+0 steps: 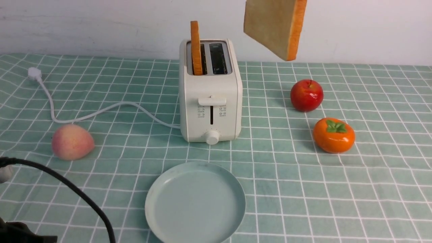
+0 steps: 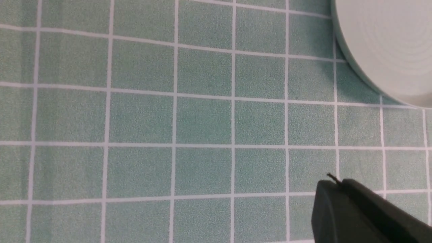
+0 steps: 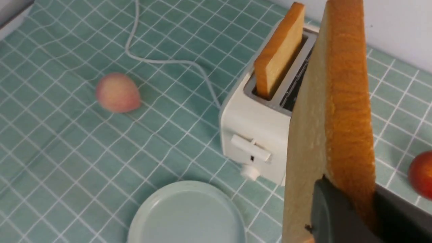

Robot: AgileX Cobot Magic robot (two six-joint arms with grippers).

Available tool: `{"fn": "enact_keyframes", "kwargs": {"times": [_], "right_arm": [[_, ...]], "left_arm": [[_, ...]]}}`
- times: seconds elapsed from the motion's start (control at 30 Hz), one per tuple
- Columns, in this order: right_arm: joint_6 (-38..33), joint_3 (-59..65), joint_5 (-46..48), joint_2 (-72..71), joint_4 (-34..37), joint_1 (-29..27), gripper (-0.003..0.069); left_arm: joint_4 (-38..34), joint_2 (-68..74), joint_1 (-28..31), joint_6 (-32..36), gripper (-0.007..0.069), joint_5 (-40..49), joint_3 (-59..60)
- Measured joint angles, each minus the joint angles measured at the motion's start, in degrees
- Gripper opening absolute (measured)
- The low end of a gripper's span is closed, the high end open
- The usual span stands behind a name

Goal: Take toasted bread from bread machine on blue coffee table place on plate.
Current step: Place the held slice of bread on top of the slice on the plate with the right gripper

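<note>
The cream-white bread machine [image 1: 211, 98] stands mid-table on the blue coffee table [image 1: 371, 189]. One toasted bread slice [image 1: 195, 47] stands upright in its left slot; the right slot is empty. My right gripper [image 3: 351, 195] is shut on the other toasted bread slice [image 1: 275, 25], which hangs tilted in the air above and to the right of the bread machine; the gripper itself is out of the front view. In the right wrist view this slice [image 3: 334, 111] fills the foreground. The empty plate [image 1: 195, 202] lies in front of the bread machine. My left gripper [image 2: 335, 184] is shut and empty, low over the cloth beside the plate's rim [image 2: 357, 72].
A peach [image 1: 72, 141] lies at the left, a red apple [image 1: 306, 95] and an orange persimmon [image 1: 333, 135] at the right. The white cord [image 1: 101, 113] runs left from the bread machine to its plug. A black cable [image 1: 77, 195] crosses the near left corner.
</note>
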Motion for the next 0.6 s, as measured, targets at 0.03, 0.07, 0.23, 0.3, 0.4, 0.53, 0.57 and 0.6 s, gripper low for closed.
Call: {"fn": "enact_keyframes", "kwargs": {"times": [0.03,0.07,0.23,0.3,0.4,0.53,0.57,0.6], "right_arm": [[0.0,2.2,0.1,-0.5,2.4,0.0,0.006],[0.0,2.6,0.1,-0.6,2.4,0.0,0.006],[-5.2,17.4,0.2,0.3,16.8,0.0,0.006],[-8.4,22.2,0.2,2.3,22.6,0.0,0.006],[-12.0,26.2,-0.2,6.3,29.0,0.0,0.006],[-14.0,27.5,-1.4,12.6,34.2,0.0,0.006],[-14.1,27.5,-1.5,13.7,34.7,0.0,0.006],[-14.1,27.5,-1.8,14.8,34.8,0.0,0.006]], "left_arm": [[0.0,0.0,0.0,0.0,-0.0014,0.0,0.0],[0.0,0.0,0.0,0.0,-0.0014,0.0,0.0],[0.0,0.0,0.0,0.0,-0.0014,0.2,0.0],[0.0,0.0,0.0,0.0,-0.0014,0.5,0.0],[0.0,0.0,0.0,0.0,-0.0014,0.7,0.0],[0.0,0.0,0.0,0.0,-0.0014,1.1,0.0],[0.0,0.0,0.0,0.0,-0.0014,1.3,0.0],[0.0,0.0,0.0,0.0,-0.0014,1.3,0.0]]}}
